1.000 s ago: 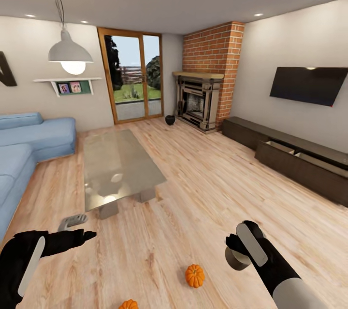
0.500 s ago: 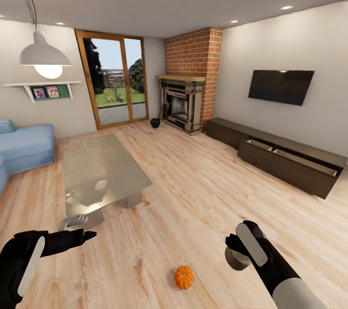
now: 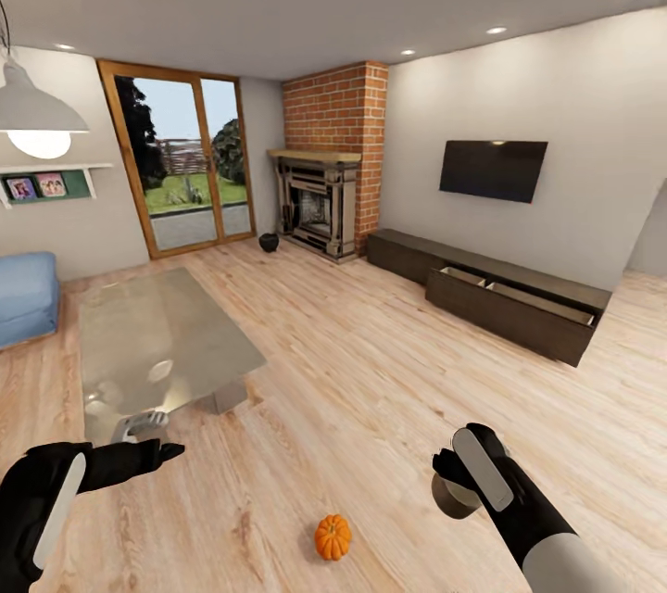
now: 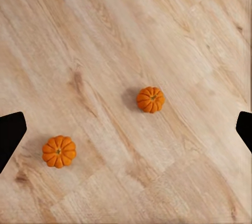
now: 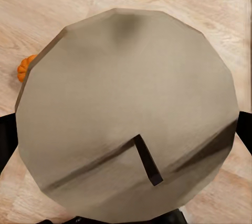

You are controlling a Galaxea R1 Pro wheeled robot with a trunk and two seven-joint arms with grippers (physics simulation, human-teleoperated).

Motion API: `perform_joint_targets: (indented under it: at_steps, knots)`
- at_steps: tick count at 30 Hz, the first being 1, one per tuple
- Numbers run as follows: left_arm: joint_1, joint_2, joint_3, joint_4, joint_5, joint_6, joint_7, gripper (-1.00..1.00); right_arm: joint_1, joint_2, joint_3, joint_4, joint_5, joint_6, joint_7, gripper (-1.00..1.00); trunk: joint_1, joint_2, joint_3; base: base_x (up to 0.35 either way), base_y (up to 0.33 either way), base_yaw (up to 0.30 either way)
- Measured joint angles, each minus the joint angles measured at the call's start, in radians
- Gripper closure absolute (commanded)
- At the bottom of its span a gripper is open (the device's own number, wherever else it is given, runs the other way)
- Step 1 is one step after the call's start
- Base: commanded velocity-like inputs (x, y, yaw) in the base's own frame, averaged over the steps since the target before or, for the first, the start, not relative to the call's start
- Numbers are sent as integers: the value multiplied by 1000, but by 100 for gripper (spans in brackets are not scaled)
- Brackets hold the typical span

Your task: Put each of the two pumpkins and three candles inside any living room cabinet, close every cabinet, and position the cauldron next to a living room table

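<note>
Overhead, the head view shows one pumpkin (image 3: 333,536) on the wood floor (image 3: 371,389), between the left end effector (image 3: 153,456) and the right end effector (image 3: 454,482). The coffee table stands beyond the pumpkin; the cauldron (image 3: 269,242) sits far past it, beside the fireplace (image 3: 315,204). The cabinet (image 3: 505,301), along the wall under the television (image 3: 493,170), has drawers pulled open.

Left wrist view: fingers (image 4: 11,132) spread wide, empty, above two pumpkins (image 4: 150,99) (image 4: 59,151) lying apart on the floor.

Right wrist view: the end effector grips a round grey-beige candle (image 5: 126,129); a pumpkin's edge (image 5: 23,67) shows beside it.
</note>
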Motion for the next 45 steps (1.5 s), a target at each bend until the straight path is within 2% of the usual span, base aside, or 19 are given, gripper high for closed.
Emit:
perform_joint_targets:
  at_steps: [30,45]
  knots:
    - [0,-3,-1,0,0,0,0,-100,0,-2,0,0,-2,4,1,100,0,0,37,0,0,-222]
    - [0,-4,-3,0,-1,0,1,-100,0,-1,0,0,-1,3,2,100,0,0,40,0,0,-272]
